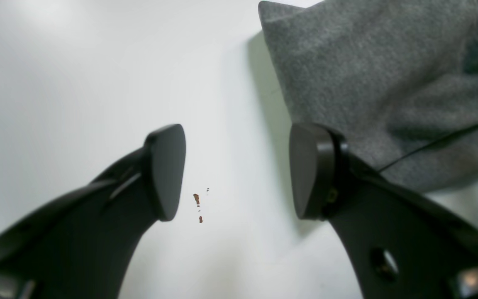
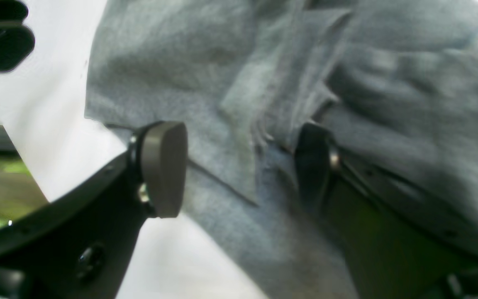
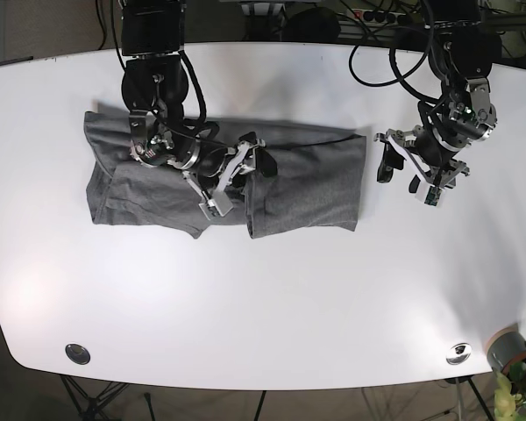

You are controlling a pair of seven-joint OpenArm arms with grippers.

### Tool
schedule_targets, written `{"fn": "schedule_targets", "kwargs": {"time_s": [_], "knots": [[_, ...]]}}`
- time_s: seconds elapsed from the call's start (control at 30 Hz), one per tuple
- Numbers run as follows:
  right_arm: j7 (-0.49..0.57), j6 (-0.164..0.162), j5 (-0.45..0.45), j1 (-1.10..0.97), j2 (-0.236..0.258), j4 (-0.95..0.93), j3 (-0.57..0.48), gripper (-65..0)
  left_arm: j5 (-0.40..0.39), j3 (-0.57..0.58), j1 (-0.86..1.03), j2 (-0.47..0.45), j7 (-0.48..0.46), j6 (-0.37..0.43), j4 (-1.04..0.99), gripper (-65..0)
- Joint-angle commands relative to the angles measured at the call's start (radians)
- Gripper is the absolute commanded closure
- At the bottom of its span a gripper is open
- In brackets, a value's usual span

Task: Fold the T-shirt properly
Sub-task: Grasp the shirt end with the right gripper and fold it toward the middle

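A grey T-shirt [image 3: 307, 189] lies partly folded on the white table [image 3: 272, 298], its left part flat and its right part doubled over. My right gripper [image 3: 241, 175] is open above the shirt's middle. In the right wrist view the right gripper [image 2: 239, 166] straddles a folded fabric edge [image 2: 243, 124] without clamping it. My left gripper [image 3: 401, 174] is open over bare table just right of the shirt's right edge. In the left wrist view the left gripper [image 1: 237, 170] is empty, and a shirt corner [image 1: 367, 70] lies beside its right finger [image 1: 309, 170].
A thin dark gap between fabric layers runs near the shirt's top edge. Small brown specks [image 1: 197, 199] mark the table between the left fingers. Two metal discs [image 3: 77, 353] [image 3: 458, 353] sit near the front edge. A grey pot [image 3: 507, 349] stands at the front right corner.
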Motion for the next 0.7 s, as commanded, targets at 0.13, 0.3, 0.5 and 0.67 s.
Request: {"fn": "schedule_targets", "kwargs": {"time_s": [0.13, 0.3, 0.5, 0.67], "knots": [[0.018, 0.009, 0.024, 0.016, -0.011, 0.014, -0.066, -39.2, -0.012, -0.004, -0.010, -0.011, -0.021, -0.004, 0.017, -37.2], [0.052, 0.004, 0.020, 0.005, -0.011, 0.014, -0.072, -36.5, -0.012, -0.005, -0.010, -0.011, -0.021, -0.004, 0.017, -37.2], [0.081, 0.004, 0.014, 0.011, -0.008, -0.055, -0.072, -12.5, -0.012, -0.005, -0.010, -0.011, -0.021, -0.004, 0.015, -37.2], [0.081, 0.004, 0.015, 0.008, -0.003, -0.084, -0.072, -2.4, -0.012, -0.005, -0.010, -0.011, -0.021, -0.004, 0.015, -37.2]]}}
